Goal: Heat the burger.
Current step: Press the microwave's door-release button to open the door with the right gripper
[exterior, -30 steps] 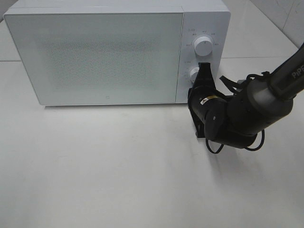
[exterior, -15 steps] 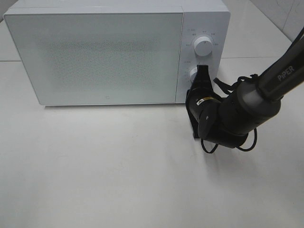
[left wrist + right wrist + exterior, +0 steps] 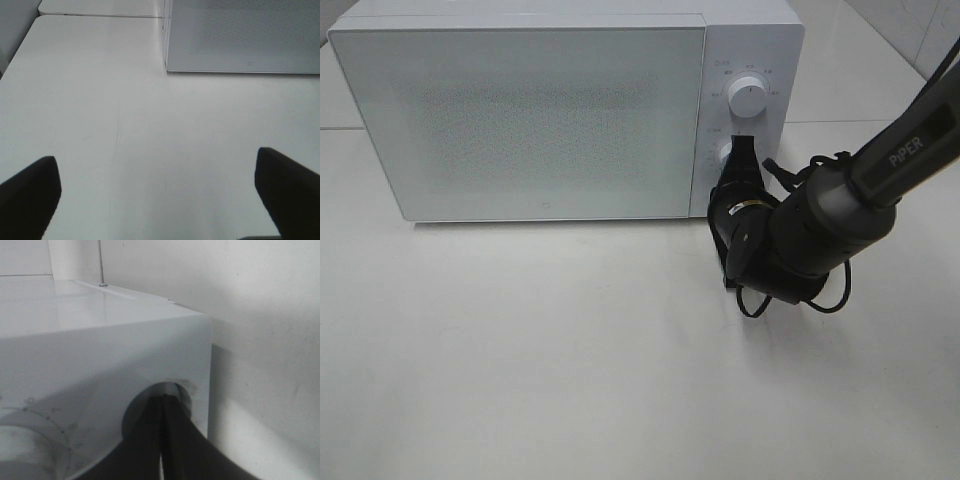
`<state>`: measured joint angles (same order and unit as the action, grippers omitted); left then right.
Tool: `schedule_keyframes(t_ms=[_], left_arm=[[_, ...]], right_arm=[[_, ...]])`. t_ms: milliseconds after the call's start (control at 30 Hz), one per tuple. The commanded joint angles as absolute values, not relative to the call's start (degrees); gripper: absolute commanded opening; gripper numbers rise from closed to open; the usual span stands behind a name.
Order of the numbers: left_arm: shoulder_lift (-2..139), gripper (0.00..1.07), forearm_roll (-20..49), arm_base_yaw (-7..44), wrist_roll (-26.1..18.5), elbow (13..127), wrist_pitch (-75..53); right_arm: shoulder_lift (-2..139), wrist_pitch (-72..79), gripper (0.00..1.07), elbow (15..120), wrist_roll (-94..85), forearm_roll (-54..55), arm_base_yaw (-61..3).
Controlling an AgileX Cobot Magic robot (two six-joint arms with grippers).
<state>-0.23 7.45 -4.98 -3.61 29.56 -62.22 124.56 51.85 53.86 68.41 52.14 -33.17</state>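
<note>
Black right gripper (image 3: 740, 150), fingers pinched together, tip on the lower round white knob (image 3: 723, 156) of the closed white microwave (image 3: 520, 120); burger unseen, presumably inside; twist slowly about the knob axis, no side load; left gripper (image 3: 156, 165) spread open, idle.

glossy white plastic microwave (image 3: 550, 120) on a smooth matt white table (image 3: 520, 350).

The setting reads as a robotics test bench staged as a kitchen corner: a white microwave (image 3: 520, 120) with round dials (image 3: 748, 98) stands on a plain white counter (image 3: 570, 380) made of slabs joined at a visible seam, pale tiles (image 3: 920, 30) show beyond its far corner, and a black robot arm (image 3: 840, 215) lettered PiPER reaches to the microwave's control panel
</note>
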Motion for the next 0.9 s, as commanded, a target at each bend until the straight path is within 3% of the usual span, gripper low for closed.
schedule_keyframes(t_ms=[33, 567, 900], left_arm=[[-0.57, 0.98, 7.62, -5.16, -3.38, 29.56, -61.54], [-0.57, 0.98, 7.62, -5.16, -3.38, 29.56, -61.54], [-0.57, 0.98, 7.62, -5.16, -3.38, 29.56, -61.54]], right_arm=[[123.93, 63.83, 0.0, 58.96, 67.38, 47.5, -32.03], [123.36, 64.06, 0.0, 60.96, 65.26, 47.1, -32.2], [119.4, 58.5, 0.0, 55.29, 65.2, 47.78, -32.89]])
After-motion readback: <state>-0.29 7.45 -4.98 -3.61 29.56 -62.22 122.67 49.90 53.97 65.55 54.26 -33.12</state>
